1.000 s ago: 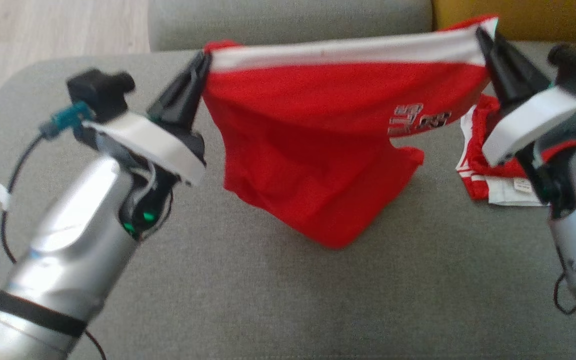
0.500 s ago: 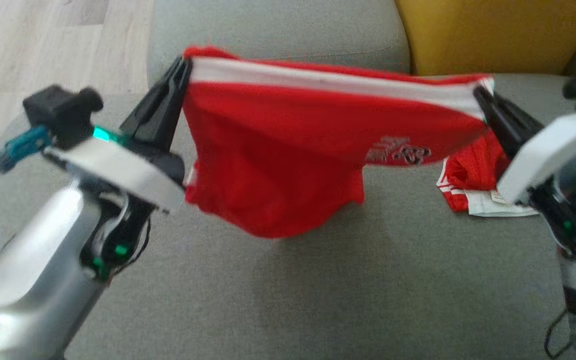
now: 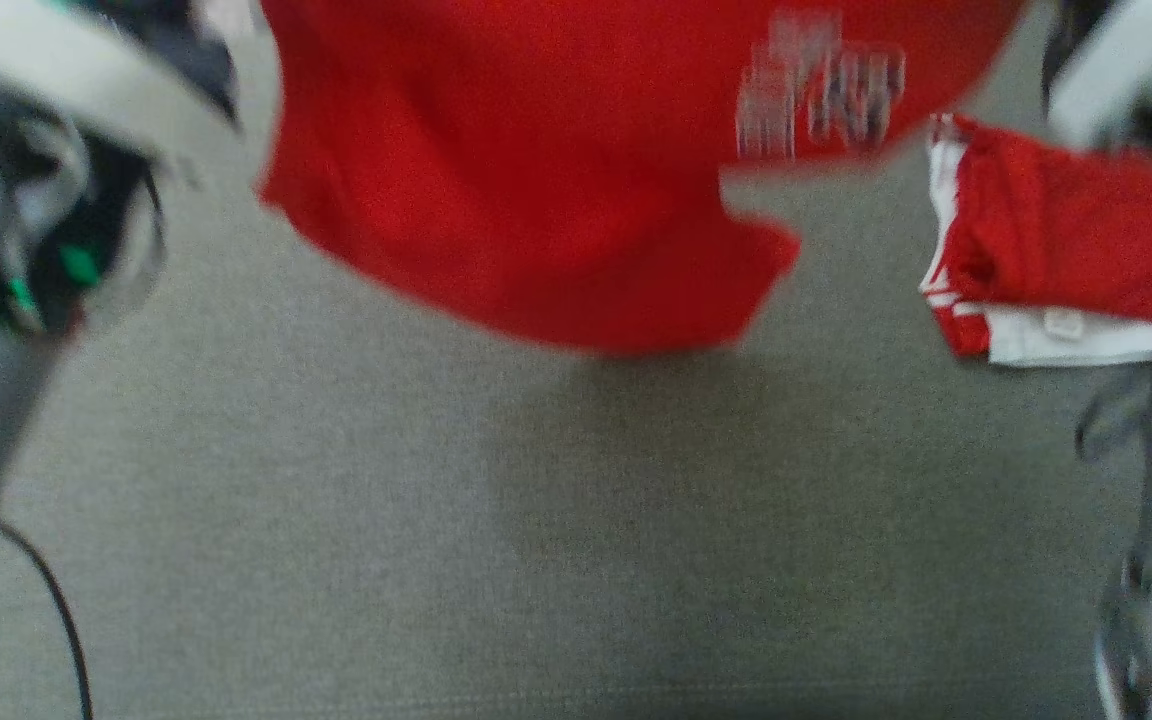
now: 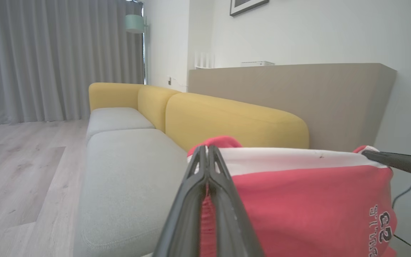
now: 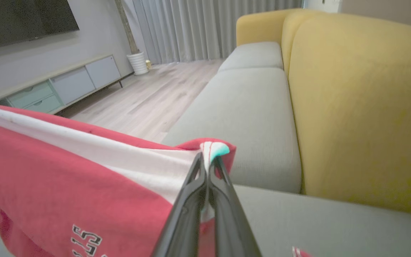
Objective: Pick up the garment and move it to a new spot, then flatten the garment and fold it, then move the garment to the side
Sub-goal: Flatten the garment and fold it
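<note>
I'm looking down on a grey sofa seat cushion (image 3: 536, 550), its weave blurred in the head view. One thing lies directly on it — a folded red-and-white piece (image 3: 1056, 230) near the right edge, with a white band and a small label along its near side. The red garment (image 3: 536, 180) hangs over the cushion's far part with a soft shadow beneath it; I can't tell whether its lower edge touches. In the right wrist view the cushion meets a second grey seat (image 5: 244, 117), with a yellow backrest (image 5: 351, 107) alongside.
</note>
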Tool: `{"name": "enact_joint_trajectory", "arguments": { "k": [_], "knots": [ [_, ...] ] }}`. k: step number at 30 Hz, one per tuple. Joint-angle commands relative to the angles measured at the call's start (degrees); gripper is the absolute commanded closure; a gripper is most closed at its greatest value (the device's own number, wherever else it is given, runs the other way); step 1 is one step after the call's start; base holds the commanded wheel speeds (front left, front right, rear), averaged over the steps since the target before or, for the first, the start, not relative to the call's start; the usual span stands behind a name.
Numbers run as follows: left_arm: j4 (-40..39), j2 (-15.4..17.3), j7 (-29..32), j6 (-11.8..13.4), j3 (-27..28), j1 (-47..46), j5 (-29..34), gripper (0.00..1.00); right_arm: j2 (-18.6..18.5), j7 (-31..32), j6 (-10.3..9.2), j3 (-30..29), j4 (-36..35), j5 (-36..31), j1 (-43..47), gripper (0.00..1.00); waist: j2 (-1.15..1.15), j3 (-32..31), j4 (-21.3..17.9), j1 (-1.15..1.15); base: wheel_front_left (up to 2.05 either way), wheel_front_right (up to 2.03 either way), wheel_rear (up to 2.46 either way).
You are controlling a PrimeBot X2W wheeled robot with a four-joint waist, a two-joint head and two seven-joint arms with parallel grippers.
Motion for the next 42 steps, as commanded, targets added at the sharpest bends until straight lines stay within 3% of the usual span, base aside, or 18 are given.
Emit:
{"name": "enact_joint_trajectory", "arguments": {
  "k": [1,6,10,14,19,25,30,32,42],
  "knots": [
    [1.3,1.4,0.0,-0.5,4.2,-6.2,0.5,1.0,0.6,-1.7,0.2,1.9,0.4,-1.1,-6.0,1.0,0.0,6.9,-0.1,0.0,0.0,0.0,0.0],
    [16.0,-2.0,-3.1,-4.3,5.2,-21.1,2.8,1.0,0.9,-16.9,0.2,4.1,16.5,-6.3,-24.5,1.0,0.0,12.6,0.8,0.0,0.0,0.0,0.0],
    [25.8,-4.4,-8.7,-6.3,5.4,-29.8,5.9,1.0,2.5,-30.4,0.2,3.5,28.7,-8.8,-33.9,1.0,0.0,14.5,1.7,0.0,0.0,0.0,0.0],
    [32.4,-6.4,-13.0,-8.6,4.2,-33.0,8.0,1.0,3.4,-39.7,0.2,4.2,38.0,-8.4,-36.8,1.0,0.0,15.5,2.5,0.0,0.0,0.0,0.0],
    [37.8,-8.0,-14.7,-11.2,0.2,-28.8,9.9,1.0,4.1,-45.4,0.2,6.6,47.8,-6.8,-32.9,1.0,0.0,15.9,3.3,0.0,0.0,0.0,0.0],
    [40.3,-9.9,-15.7,-12.6,-4.3,-17.8,10.1,1.0,3.8,-48.2,0.2,13.7,56.7,-5.5,-24.5,1.0,0.0,14.6,4.8,0.0,0.0,0.0,0.0],
    [39.9,-10.5,-15.9,-13.1,-8.2,-8.4,9.4,1.0,1.2,-46.4,0.2,20.2,61.2,-2.9,-17.8,1.0,0.0,11.8,5.6,0.0,0.0,0.0,0.0],
    [39.7,-10.4,-15.9,-13.1,-9.2,-6.7,9.4,1.0,0.6,-45.7,0.2,21.8,61.3,-2.1,-16.6,1.0,0.0,11.2,5.7,0.0,0.0,0.0,0.0],
    [34.8,-8.5,-13.8,-13.2,-19.7,6.2,7.3,1.0,-10.3,-35.4,0.2,38.7,55.9,9.2,-6.8,1.0,0.0,3.5,5.7,0.0,0.0,0.0,0.0]
  ]
}}
